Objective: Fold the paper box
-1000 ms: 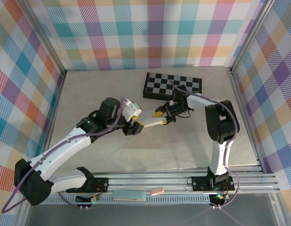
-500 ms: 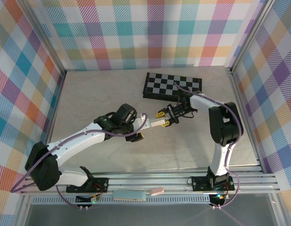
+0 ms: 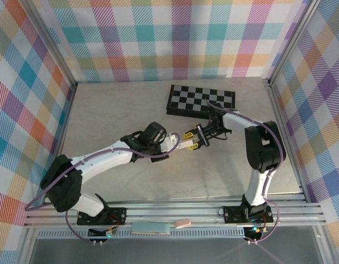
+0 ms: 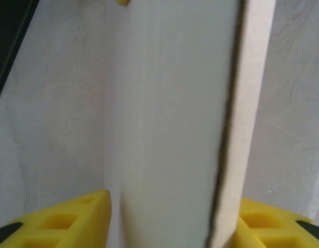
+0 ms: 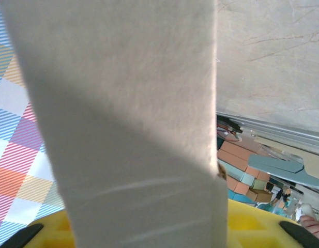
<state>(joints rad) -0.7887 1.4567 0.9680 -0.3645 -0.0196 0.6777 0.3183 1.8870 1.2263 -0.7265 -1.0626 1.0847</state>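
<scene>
The paper box [image 3: 182,144] hangs over the middle of the table [image 3: 114,110], long side running left to right. The right pincer [image 3: 192,139] grips its right end. The left pincer [image 3: 171,146] sits around its left end; whether it squeezes, I cannot tell.

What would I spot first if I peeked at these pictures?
Probably the two robot arms meeting in the middle of the table, with the left tool and the right tool both pinching a pale paper box between them. Next come the bright checked walls all around. A black-and-white chessboard lies at the back of the table, just behind the right tool.
</scene>
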